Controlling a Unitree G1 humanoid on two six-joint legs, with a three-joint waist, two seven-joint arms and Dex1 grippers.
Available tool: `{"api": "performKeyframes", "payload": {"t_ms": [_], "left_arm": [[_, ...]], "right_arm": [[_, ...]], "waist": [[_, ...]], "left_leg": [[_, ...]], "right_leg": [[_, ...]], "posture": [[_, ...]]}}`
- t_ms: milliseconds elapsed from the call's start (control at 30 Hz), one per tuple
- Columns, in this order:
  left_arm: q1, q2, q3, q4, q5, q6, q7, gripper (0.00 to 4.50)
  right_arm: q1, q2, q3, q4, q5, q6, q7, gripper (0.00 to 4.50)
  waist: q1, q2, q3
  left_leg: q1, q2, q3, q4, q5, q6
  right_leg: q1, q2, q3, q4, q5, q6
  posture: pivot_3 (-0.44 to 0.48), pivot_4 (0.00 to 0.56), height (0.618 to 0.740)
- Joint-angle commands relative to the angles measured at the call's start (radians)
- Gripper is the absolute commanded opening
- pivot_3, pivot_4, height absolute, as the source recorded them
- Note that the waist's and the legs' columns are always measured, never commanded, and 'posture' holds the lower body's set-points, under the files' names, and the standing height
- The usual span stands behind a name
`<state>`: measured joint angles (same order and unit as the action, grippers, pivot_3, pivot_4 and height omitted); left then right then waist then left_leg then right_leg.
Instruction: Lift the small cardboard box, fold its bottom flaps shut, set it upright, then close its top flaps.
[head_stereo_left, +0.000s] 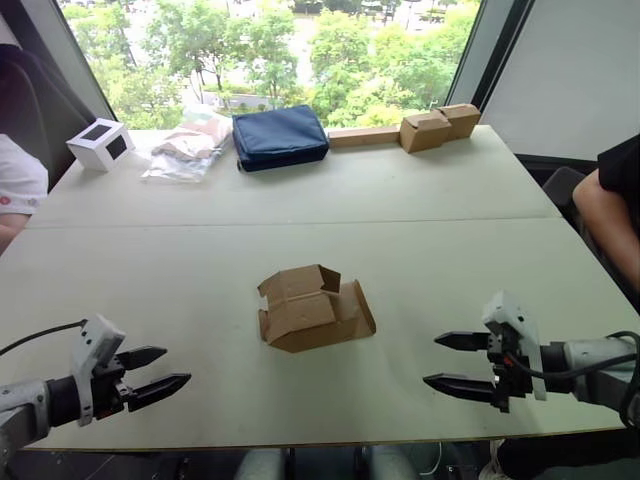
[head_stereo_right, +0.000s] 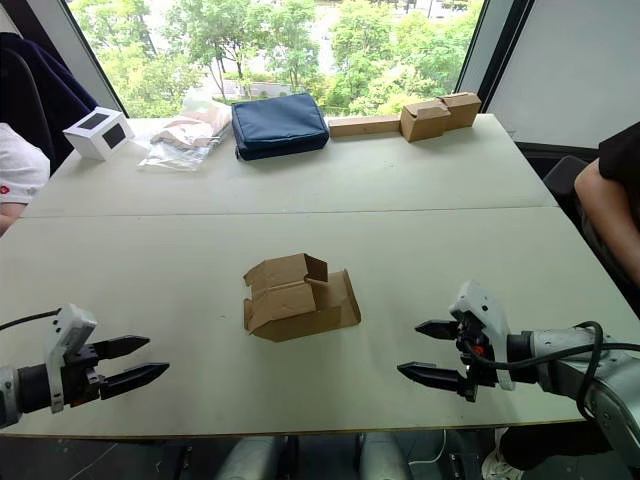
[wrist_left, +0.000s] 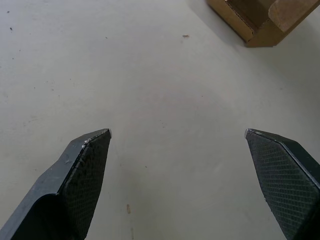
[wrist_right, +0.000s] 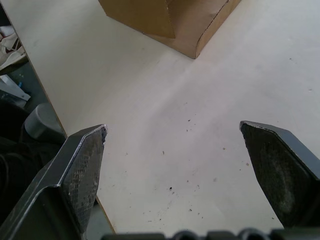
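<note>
The small cardboard box (head_stereo_left: 312, 308) lies on its side, half flattened, in the middle of the pale table (head_stereo_left: 300, 215), its flaps loose and splayed. Which of these are the top flaps I cannot tell. My left gripper (head_stereo_left: 160, 370) hovers open near the front left edge, well to the left of the box, with nothing between its fingers. My right gripper (head_stereo_left: 448, 362) hovers open near the front right edge, to the right of the box, also empty. A corner of the box (wrist_left: 260, 20) shows beyond the left fingers, and the box (wrist_right: 170, 20) lies beyond the right ones.
At the table's far side stand a white cube box with a black panel (head_stereo_left: 100, 143), a clear plastic bag (head_stereo_left: 190, 145), a navy pouch (head_stereo_left: 279, 136) and a paler tan pair of cardboard boxes (head_stereo_left: 438, 125). A person's arm (head_stereo_left: 610, 215) is at the right, another person's sleeve (head_stereo_left: 18, 180) at the left.
</note>
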<state>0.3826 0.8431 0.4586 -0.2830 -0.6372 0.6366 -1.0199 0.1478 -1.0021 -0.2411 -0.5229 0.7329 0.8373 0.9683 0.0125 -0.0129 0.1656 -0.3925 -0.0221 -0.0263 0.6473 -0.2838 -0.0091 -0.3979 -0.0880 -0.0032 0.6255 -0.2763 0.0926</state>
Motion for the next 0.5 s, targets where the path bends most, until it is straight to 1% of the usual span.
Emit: {"api": "performKeyframes", "payload": {"t_ms": [33,100,267,333,400,500], "left_arm": [[0.005,-0.007,0.029,0.003,0.022,-0.036,0.013,4.41],[0.0,-0.017,0.033,0.005,0.023,-0.044,0.024,4.41],[-0.004,-0.019,0.035,0.01,0.035,-0.053,0.043,4.41],[-0.008,-0.02,0.029,0.019,0.062,-0.071,0.064,4.41],[-0.012,-0.019,0.023,0.027,0.07,-0.076,0.065,4.41],[-0.018,-0.023,0.031,0.035,0.042,-0.063,0.052,4.41]], "right_arm": [[-0.014,-0.002,0.009,-0.007,-0.025,-0.03,0.0,4.5],[-0.016,0.003,0.034,-0.006,-0.083,-0.071,-0.022,4.5],[-0.032,0.004,0.06,0.012,-0.099,-0.07,-0.019,4.5],[-0.033,-0.001,0.073,0.017,-0.115,-0.074,-0.019,4.5],[-0.04,0.005,0.08,0.024,-0.122,-0.076,-0.022,4.5],[-0.062,0.029,0.066,0.035,-0.088,-0.063,-0.013,4.5]], "waist": [[0.0,0.0,0.0],[0.0,0.0,0.0],[0.001,0.0,0.0],[0.0,0.0,0.0],[0.0,0.0,0.0],[0.0,0.0,0.0]], "left_leg": [[0.0,0.0,0.0,0.0,0.0,0.0],[0.0,0.0,0.0,0.0,0.0,0.0],[0.0,0.0,0.0,0.0,0.0,0.0],[0.0,0.0,0.0,0.0,0.0,0.0],[0.0,0.0,0.0,0.0,0.0,0.0],[0.0,0.0,0.0,0.0,0.0,0.0]], "right_leg": [[0.0,0.0,0.0,0.0,0.0,0.0],[0.0,0.0,0.0,0.0,0.0,0.0],[0.0,0.0,0.0,0.0,0.0,0.0],[0.0,0.0,0.0,0.0,0.0,0.0],[0.0,0.0,0.0,0.0,0.0,0.0],[0.0,0.0,0.0,0.0,0.0,0.0]], "posture": [[0.0,0.15,0.737],[0.0,0.15,0.737],[0.0,0.15,0.737],[0.0,0.15,0.737],[0.0,0.15,0.737],[0.0,0.15,0.737]]}}
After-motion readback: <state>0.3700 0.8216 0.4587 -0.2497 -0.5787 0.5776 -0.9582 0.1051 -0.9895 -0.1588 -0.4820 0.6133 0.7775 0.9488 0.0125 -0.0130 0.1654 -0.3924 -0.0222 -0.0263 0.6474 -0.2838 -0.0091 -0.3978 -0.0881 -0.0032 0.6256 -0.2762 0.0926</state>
